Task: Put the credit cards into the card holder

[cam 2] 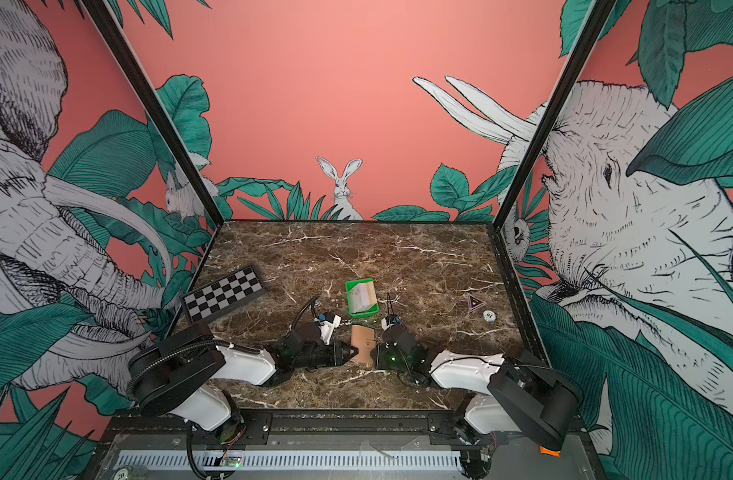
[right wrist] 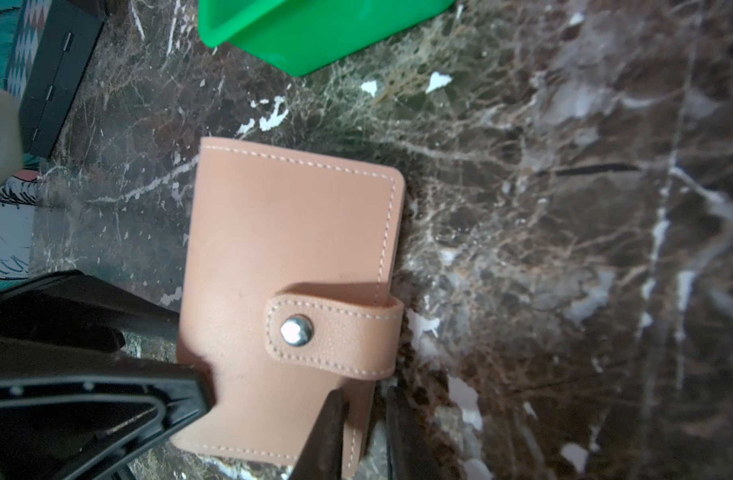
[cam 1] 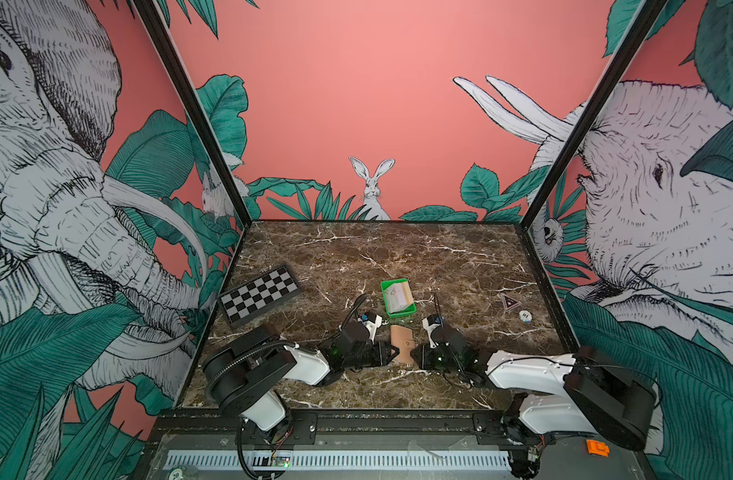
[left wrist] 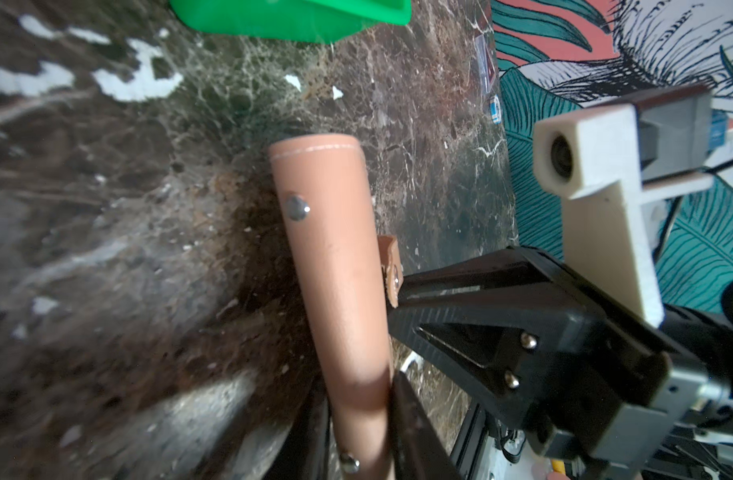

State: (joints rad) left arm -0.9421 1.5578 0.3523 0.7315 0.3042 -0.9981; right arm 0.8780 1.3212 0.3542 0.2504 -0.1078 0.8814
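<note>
Brown marble tabletop [cam 1: 398,257], walled by pink panels printed with elephants, leaves and a rabbit. Shows in both top views the card holder [cam 1: 402,345] [cam 2: 362,345] on the near half, tan face upward, caught between the left gripper [cam 1: 393,351] and the right gripper [cam 1: 415,356], both reaching in low from opposite sides. Keeps the credit cards [cam 1: 397,296] just behind it, leaning on edge inside a green tray [cam 1: 384,291], apart from the holder. Carries also a folded chessboard [cam 1: 258,293] at far left, and a poker chip [cam 1: 525,316] at far right.

Looks, from the left wrist, along the card holder [left wrist: 331,257] edge-on. Finds the left fingers [left wrist: 414,424] on both sides, still closing on it. Catches the right gripper [left wrist: 402,291] opposite, tips closed on the holder's edge at the strap side. Glimpses the green tray [left wrist: 294,16] beyond.

Looks, from the right wrist, onto the stitched face of the card holder [right wrist: 290,241], strap buttoned shut. Finds the right fingers [right wrist: 327,432] closed over the edge beside the strap, one on the face, one past the edge. Finds a left finger [right wrist: 169,390] touching the opposite edge. Cannot tell whether resting on the marble or lifted clear.
</note>
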